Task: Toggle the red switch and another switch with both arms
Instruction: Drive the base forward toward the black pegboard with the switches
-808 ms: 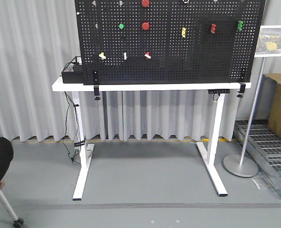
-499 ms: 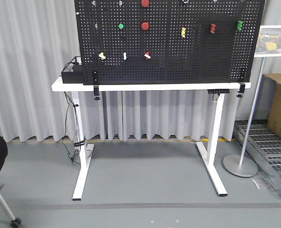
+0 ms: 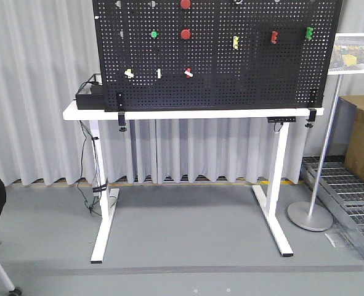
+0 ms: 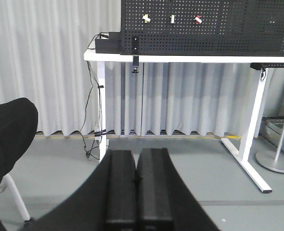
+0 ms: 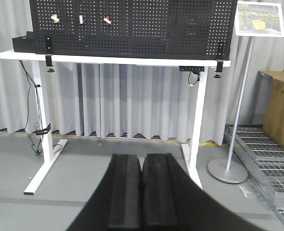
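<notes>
Two pincers clenched empty: left pincer (image 4: 137,158), right pincer (image 5: 142,160); red switch (image 3: 188,73), yellow-based switch (image 3: 129,73) mounted on pegboard (image 3: 231,83).

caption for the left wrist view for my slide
Shut left gripper, well short of the white table whose pegboard carries the red switch and the pale yellow switch.

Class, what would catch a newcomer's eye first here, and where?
A black pegboard stands on the white table, a round red button near its top. Low on its left sit the yellow switch and red switch. The shut left gripper and right gripper fill the wrist views' foregrounds.
</notes>
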Robot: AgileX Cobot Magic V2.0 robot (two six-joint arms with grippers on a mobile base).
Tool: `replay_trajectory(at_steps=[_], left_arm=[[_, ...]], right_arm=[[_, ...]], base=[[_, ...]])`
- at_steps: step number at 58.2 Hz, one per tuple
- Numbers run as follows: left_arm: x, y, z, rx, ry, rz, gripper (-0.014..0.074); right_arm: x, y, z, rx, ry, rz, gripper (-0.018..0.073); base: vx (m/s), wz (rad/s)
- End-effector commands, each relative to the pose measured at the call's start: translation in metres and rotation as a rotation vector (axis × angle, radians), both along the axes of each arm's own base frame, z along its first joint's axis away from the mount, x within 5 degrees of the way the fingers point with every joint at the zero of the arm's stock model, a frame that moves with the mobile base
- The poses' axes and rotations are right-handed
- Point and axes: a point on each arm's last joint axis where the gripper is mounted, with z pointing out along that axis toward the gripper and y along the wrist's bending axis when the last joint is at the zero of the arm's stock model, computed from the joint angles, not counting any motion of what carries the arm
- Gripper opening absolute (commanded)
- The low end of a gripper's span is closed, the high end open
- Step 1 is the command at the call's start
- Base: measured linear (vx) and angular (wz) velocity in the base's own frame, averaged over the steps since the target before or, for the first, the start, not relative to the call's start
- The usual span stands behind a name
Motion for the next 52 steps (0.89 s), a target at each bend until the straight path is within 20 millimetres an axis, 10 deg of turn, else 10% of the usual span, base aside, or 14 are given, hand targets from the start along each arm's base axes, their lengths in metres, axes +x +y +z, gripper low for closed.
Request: replay_trajectory(at_steps=[1,52], left_arm=[[0.0000,-0.0003,0.0024,-0.013,-0.075,-0.004,0.0003],[0.0000,-0.0003,0.0024,-0.013,-0.075,-0.004,0.0003]], right_arm=[[-0.0007,0.0009,0.0059,-0.004,-0.083,0.009,-0.0006],[-0.0007,0.0009,0.0059,-0.004,-0.083,0.009,-0.0006]], base=[[0.11,-0.03],[0.23,-0.02]])
